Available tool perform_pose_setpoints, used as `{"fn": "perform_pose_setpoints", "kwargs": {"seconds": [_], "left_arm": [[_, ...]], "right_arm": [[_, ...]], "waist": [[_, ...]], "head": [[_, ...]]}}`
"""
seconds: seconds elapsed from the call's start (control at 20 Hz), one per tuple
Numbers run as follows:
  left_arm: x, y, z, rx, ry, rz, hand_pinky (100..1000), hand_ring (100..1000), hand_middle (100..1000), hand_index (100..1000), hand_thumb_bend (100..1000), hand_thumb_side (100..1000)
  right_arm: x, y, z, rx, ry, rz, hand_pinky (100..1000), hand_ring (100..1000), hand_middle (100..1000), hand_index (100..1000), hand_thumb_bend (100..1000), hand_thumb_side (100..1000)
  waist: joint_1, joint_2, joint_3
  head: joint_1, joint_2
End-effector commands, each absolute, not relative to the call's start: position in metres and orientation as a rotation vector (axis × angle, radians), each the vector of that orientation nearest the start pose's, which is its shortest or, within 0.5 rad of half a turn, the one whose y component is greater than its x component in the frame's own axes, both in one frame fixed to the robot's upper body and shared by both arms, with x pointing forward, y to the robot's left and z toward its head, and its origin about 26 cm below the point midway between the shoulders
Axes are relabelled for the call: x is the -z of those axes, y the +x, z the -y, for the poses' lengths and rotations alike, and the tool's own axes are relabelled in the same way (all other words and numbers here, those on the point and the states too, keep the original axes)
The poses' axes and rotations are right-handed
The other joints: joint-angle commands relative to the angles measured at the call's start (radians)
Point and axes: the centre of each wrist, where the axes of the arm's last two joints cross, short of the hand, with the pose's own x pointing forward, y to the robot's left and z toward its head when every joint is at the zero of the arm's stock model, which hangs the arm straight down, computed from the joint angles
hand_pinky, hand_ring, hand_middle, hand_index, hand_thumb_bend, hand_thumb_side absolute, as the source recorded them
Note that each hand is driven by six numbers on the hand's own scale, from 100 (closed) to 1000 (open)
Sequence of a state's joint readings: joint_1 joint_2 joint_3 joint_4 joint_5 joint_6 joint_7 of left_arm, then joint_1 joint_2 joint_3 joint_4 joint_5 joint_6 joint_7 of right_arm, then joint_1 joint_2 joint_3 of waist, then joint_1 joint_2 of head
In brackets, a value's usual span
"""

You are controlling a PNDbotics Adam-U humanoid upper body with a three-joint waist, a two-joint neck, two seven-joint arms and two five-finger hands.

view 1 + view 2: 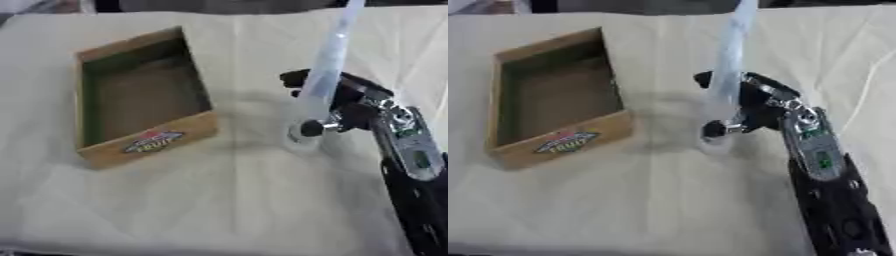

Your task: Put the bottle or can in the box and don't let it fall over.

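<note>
Right hand [337, 107] open at clear bottle [325, 75] at centre right, bottle tilted, base on cloth [219, 200]. Cardboard box [140, 95] upper left, well apart; front label reads "FRUIT" [153, 141].

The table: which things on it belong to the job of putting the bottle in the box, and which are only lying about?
Belong to the job:
- clear plastic bottle, tall and tilted, right of the box
- open cardboard box with a label on its near wall
- right hand, fingers open at the bottle

Only there:
- pale cloth covering the table; nothing else lies on it
</note>
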State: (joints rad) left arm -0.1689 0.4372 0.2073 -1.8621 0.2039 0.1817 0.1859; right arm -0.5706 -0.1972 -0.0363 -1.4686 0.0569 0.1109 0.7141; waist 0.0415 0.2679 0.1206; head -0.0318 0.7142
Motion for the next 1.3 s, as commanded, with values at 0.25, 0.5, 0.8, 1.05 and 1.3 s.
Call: {"fn": "perform_pose_setpoints", "kwargs": {"seconds": [0.25, 0.5, 0.8, 1.05, 1.3], "left_arm": [[-0.179, 0.292, -0.355, -0.035, 0.400, 1.942, 1000, 1000, 802, 804, 100, 100], [-0.180, 0.293, -0.355, -0.037, 0.399, 1.945, 1000, 1000, 801, 803, 100, 100], [-0.179, 0.293, -0.355, -0.039, 0.399, 1.944, 1000, 1000, 801, 803, 100, 100], [-0.179, 0.293, -0.355, -0.040, 0.401, 1.943, 1000, 1000, 802, 803, 100, 100], [-0.179, 0.293, -0.355, -0.039, 0.402, 1.941, 1000, 1000, 803, 803, 100, 100]], "right_arm": [[-0.163, 0.401, 0.233, -0.881, 0.336, 1.716, 991, 989, 859, 746, 348, 100], [-0.160, 0.401, 0.230, -0.894, 0.346, 1.674, 989, 905, 778, 667, 100, 100], [-0.157, 0.403, 0.230, -0.829, 0.296, 1.683, 989, 630, 537, 440, 100, 100], [-0.156, 0.403, 0.226, -0.814, 0.313, 1.706, 966, 462, 245, 180, 100, 100], [-0.160, 0.403, 0.224, -0.796, 0.366, 1.732, 947, 416, 174, 134, 100, 100]], "waist": [[0.002, -0.009, 0.011], [0.001, -0.008, 0.016], [0.000, -0.007, 0.016], [0.000, -0.008, 0.017], [0.000, -0.010, 0.015]], "head": [[-0.001, -0.011], [-0.001, -0.010], [0.001, -0.008], [0.003, -0.007], [0.003, -0.007]]}}
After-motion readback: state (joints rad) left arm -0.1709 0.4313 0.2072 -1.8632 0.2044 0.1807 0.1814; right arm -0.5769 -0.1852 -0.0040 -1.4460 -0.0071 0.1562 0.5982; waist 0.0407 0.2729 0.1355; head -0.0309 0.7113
